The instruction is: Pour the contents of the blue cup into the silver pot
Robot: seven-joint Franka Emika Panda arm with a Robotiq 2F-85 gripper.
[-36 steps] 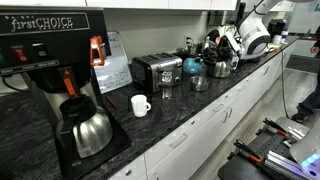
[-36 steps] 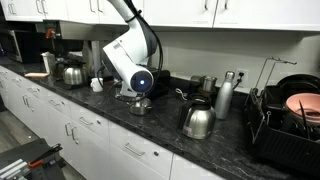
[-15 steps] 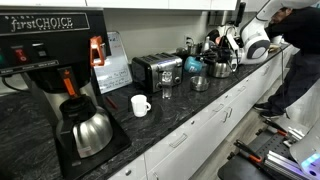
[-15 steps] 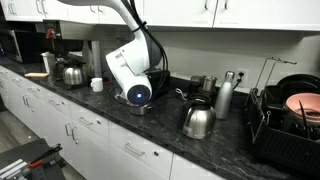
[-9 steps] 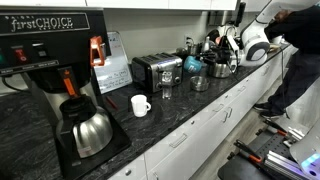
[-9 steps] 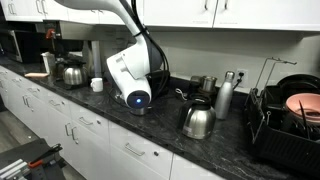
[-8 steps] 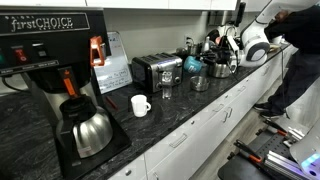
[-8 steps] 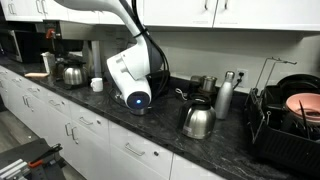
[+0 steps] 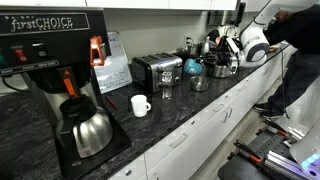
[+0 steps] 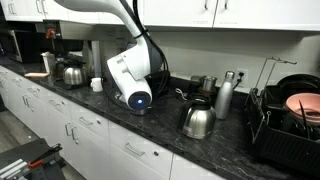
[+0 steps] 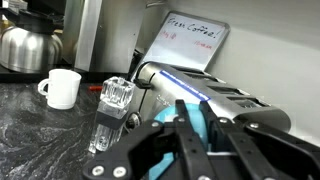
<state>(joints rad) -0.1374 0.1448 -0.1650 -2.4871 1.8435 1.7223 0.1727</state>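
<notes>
The blue cup [image 9: 193,66] is held in my gripper above the dark counter between the toaster and the arm. In the wrist view it fills the space around my fingers [image 11: 163,120]. My gripper [image 11: 193,108] has its two black fingers close together on the cup's wall, with blue showing between them. In an exterior view the gripper [image 9: 205,63] reaches sideways to the cup from the white wrist. The silver pot [image 9: 199,83] sits low on the counter just in front of the cup. In the view from the opposite end of the counter, the arm [image 10: 130,75] hides both cup and pot.
A clear glass [image 11: 113,105] and a white mug [image 11: 62,87] stand close to the cup. The toaster [image 9: 157,70] is behind it. A coffee maker with a steel carafe [image 9: 88,130] is further along, and a kettle [image 10: 197,120] and a dish rack [image 10: 285,125] stand past the arm.
Since 2.4 s ago the arm has turned the cup a little. Over the last half second it has moved slightly.
</notes>
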